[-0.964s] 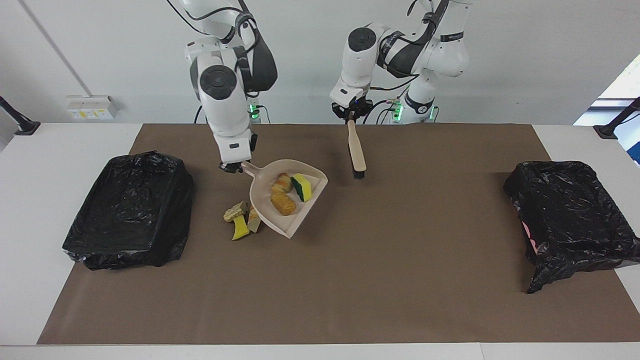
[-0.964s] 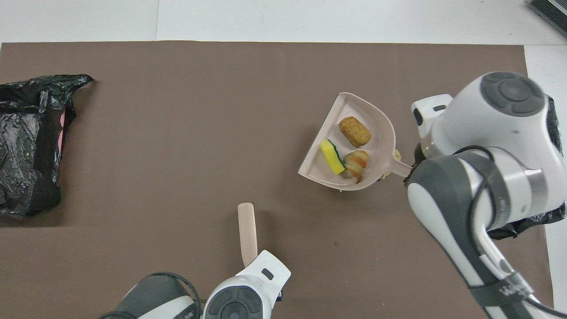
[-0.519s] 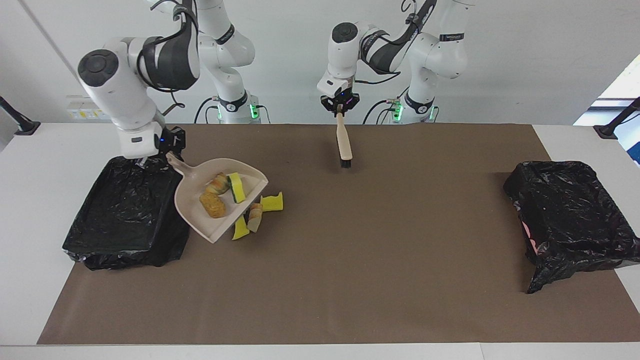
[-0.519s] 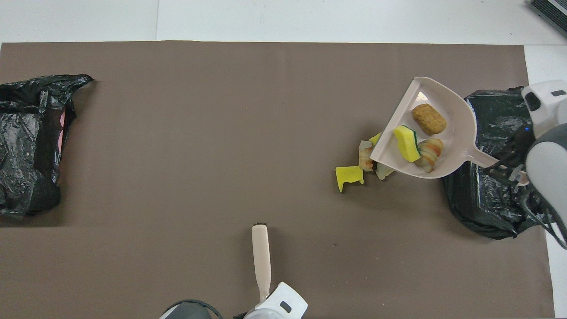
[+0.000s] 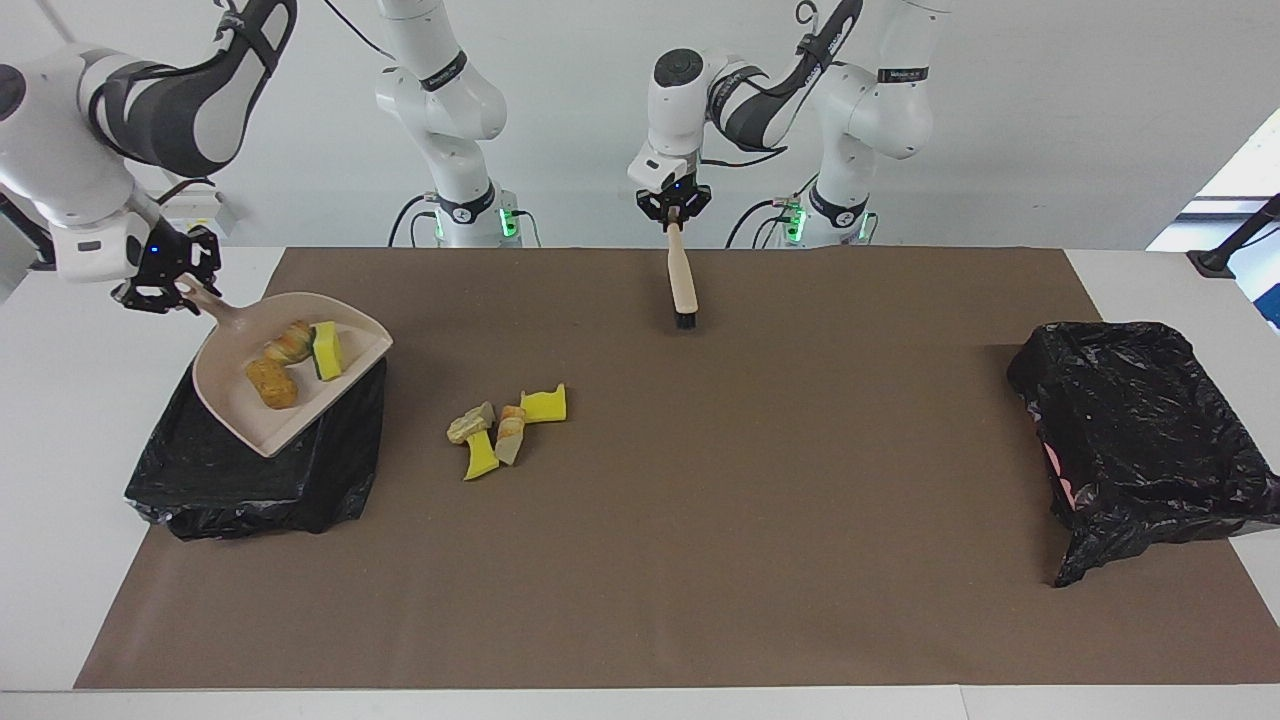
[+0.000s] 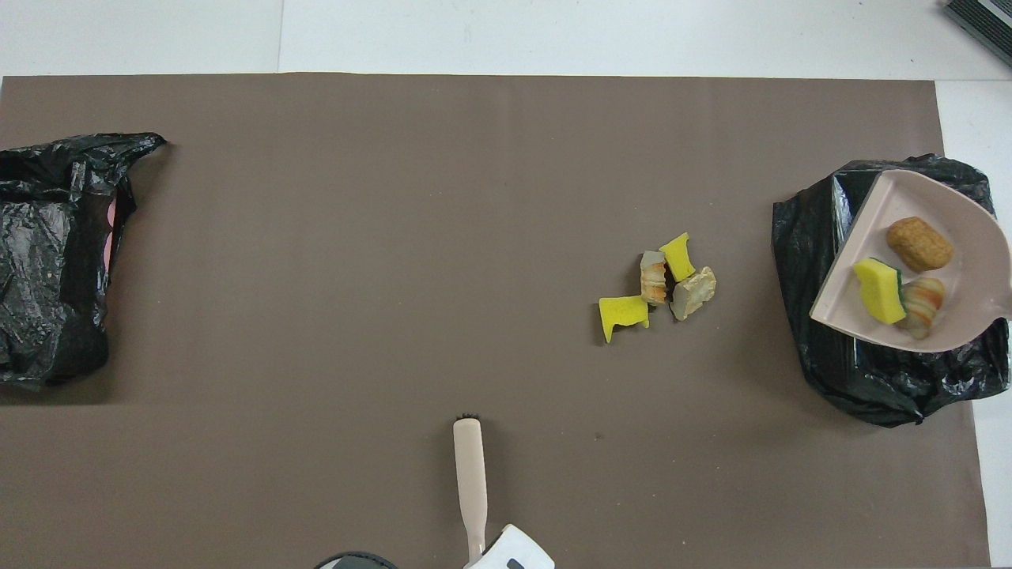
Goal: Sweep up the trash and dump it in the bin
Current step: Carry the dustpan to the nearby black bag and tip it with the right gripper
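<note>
My right gripper point(image 5: 172, 284) is shut on the handle of the beige dustpan point(image 5: 268, 428), holding it tilted over the black-lined bin point(image 5: 250, 480) at the right arm's end of the table. Three pieces of trash lie in the pan: a brown chunk point(image 5: 271, 384), a striped bread lump point(image 5: 288, 345) and a yellow foam piece point(image 5: 326, 350). Several more trash lumps point(image 5: 500, 425) lie on the brown mat beside that bin; they show in the overhead view point(image 6: 660, 284) too. My left gripper point(image 5: 673, 214) is shut on a beige brush point(image 5: 682, 282), bristles down near the robots' edge of the mat.
A second black-lined bin point(image 5: 1140, 440) stands at the left arm's end of the table, also in the overhead view point(image 6: 47, 253). The brown mat point(image 5: 760, 520) covers most of the table. In the overhead view, the dustpan point(image 6: 874, 229) covers part of the bin point(image 6: 870, 379).
My right arm has carried the dustpan with three lumps from beside the trash pile to over the bin. My left arm has drawn the brush back toward the robots.
</note>
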### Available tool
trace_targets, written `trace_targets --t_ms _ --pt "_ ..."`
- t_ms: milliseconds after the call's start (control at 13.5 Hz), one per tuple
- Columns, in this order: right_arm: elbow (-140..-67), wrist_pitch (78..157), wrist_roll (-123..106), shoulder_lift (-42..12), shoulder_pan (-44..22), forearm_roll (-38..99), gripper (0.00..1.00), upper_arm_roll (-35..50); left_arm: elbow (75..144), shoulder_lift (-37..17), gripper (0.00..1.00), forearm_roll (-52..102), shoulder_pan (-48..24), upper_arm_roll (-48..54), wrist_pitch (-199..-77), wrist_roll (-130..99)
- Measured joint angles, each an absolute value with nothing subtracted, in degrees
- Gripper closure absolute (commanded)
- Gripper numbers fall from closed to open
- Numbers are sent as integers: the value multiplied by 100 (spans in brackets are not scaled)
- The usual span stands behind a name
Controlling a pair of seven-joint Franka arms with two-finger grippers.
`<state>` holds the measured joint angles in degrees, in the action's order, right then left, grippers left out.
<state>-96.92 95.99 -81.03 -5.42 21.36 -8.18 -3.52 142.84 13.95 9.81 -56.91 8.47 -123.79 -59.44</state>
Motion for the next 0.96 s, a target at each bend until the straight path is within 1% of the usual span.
trace_targets --t_ms 222,371,593,816,964 --pt "-9206 9897 -8767 -975 2516 -1156 100 -354 14287 1240 100 981 -5756 847 -12535 -5958" --pt "-9073 10405 -9106 -1190 2613 -1506 100 -353 14287 1183 100 981 -5816 847 -12654 -5992" --pt "-9054 10889 -9674 -1277 2601 -1995 100 -318 14287 1165 100 981 -5829 850 -12665 -6003" --pt "-9083 10988 -10436 -1284 2536 -2365 100 -266 14288 1048 100 981 -5836 852 -12670 -6004" --pt "-9143 11290 -10955 -1284 2496 -2556 100 -249 14281 933 92 980 -5854 855 -12739 -6008"
